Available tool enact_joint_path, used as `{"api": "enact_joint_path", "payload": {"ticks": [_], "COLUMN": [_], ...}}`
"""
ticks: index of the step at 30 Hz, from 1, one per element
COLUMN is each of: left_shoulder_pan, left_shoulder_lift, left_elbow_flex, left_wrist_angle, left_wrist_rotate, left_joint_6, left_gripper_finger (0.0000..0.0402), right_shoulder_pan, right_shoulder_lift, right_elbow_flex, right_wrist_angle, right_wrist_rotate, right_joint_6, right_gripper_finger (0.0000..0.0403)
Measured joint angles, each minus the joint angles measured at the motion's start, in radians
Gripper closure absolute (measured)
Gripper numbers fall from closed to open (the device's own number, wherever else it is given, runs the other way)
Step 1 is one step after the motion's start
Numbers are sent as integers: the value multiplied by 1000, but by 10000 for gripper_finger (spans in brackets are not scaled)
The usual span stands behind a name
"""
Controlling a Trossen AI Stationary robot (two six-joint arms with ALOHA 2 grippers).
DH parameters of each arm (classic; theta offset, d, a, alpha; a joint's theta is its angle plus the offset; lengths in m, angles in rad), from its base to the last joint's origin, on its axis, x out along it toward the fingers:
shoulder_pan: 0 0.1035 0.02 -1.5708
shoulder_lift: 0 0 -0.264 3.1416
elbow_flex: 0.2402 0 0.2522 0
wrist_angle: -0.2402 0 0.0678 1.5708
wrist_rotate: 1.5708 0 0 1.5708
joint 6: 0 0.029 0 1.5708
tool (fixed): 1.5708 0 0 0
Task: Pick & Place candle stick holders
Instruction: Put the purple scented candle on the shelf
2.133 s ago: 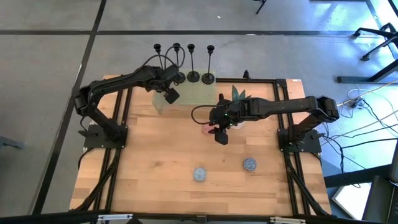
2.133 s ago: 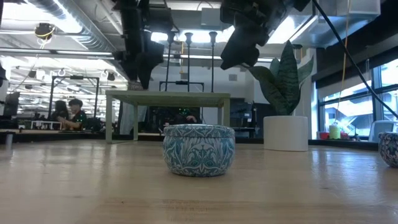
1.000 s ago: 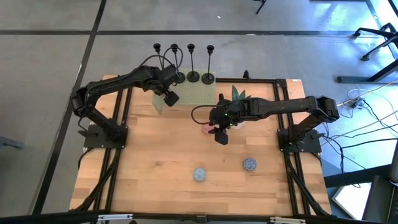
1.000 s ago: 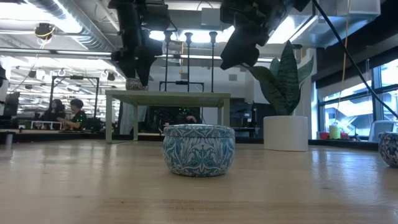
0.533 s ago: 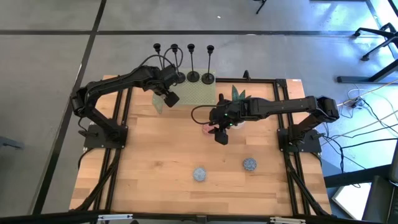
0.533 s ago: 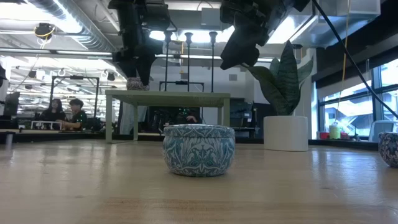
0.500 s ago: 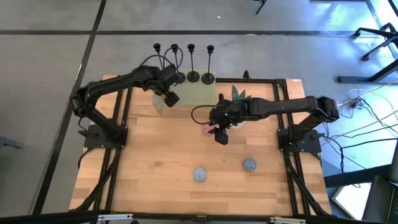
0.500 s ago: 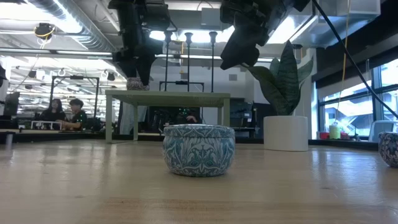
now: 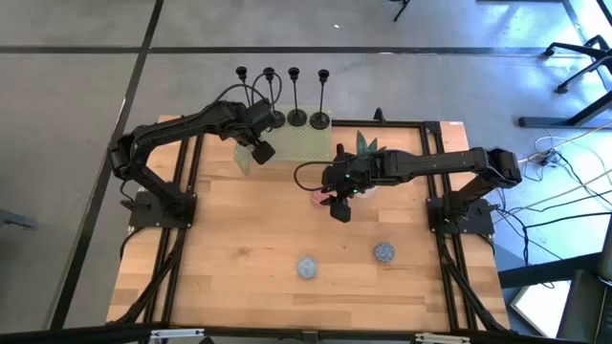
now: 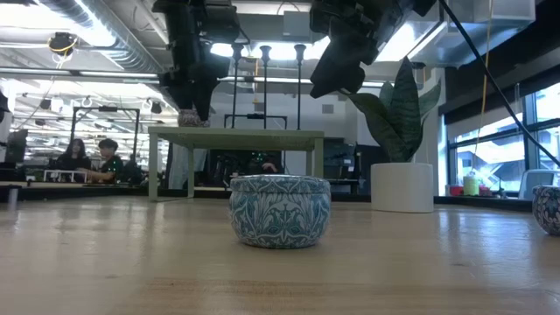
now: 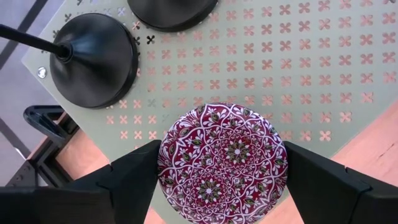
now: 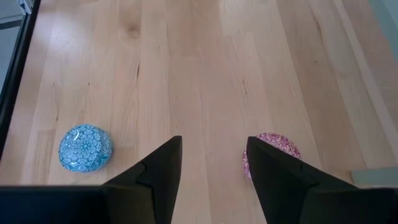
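Note:
Four black candle stick holders stand on their round bases along the far edge of a green perforated stand [image 9: 304, 148]. Three bases show in the high view [image 9: 298, 118] [image 9: 319, 121] and two in the left wrist view [image 11: 93, 59] [image 11: 171, 9]. My left gripper [image 9: 260, 150] is over the stand's near left corner, shut on a red patterned round tin [image 11: 222, 162], close beside the nearest holder base. My right gripper [image 9: 339, 208] is open and empty above mid-table, over a pink tin [image 12: 270, 152]. My left gripper pinches the red tin's round side wall [image 11: 166, 163] between its two fingers, one on each opposite side. The fingers come from above, pointing down. The tin [image 10: 188, 117] sits level, lid up, its bottom on the green stand.
Two blue patterned tins lie on the near half of the table [image 9: 307, 268] [image 9: 383, 252]. A potted green plant [image 9: 363, 143] stands right of the stand, next to my right arm. The stand is raised on legs [image 10: 236, 136]. People sit in the room beyond [image 10: 105, 157].
Nothing has moved in the last second. About two seconds ago my left gripper shifted a little toward the table's near edge over the stand.

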Motion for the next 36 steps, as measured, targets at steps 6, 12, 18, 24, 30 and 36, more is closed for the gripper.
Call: {"api": "enact_joint_path", "payload": {"ticks": [6, 12, 18, 24, 30, 36], "left_shoulder_pan": [0, 0, 0, 0, 0, 0], "left_shoulder_lift": [0, 0, 0, 0, 0, 0], "left_elbow_flex": [0, 0, 0, 0, 0, 1], "left_wrist_angle": [0, 0, 0, 1, 1, 1], "left_wrist_rotate": [1, -14, -23, -43, -41, -44], "left_joint_6": [23, 23, 33, 27, 41, 54], "left_gripper_finger": [88, 88, 88, 88, 85, 73], "right_shoulder_pan": [0, 0, 0, 0, 0, 0], "right_shoulder_lift": [0, 0, 0, 0, 0, 0], "right_elbow_flex": [0, 0, 0, 0, 0, 0], "right_wrist_angle": [0, 0, 0, 0, 0, 0], "right_wrist_rotate": [0, 0, 0, 0, 0, 0], "right_joint_6": [0, 0, 0, 0, 0, 0], "right_gripper_finger": [220, 220, 220, 220, 220, 220]}}
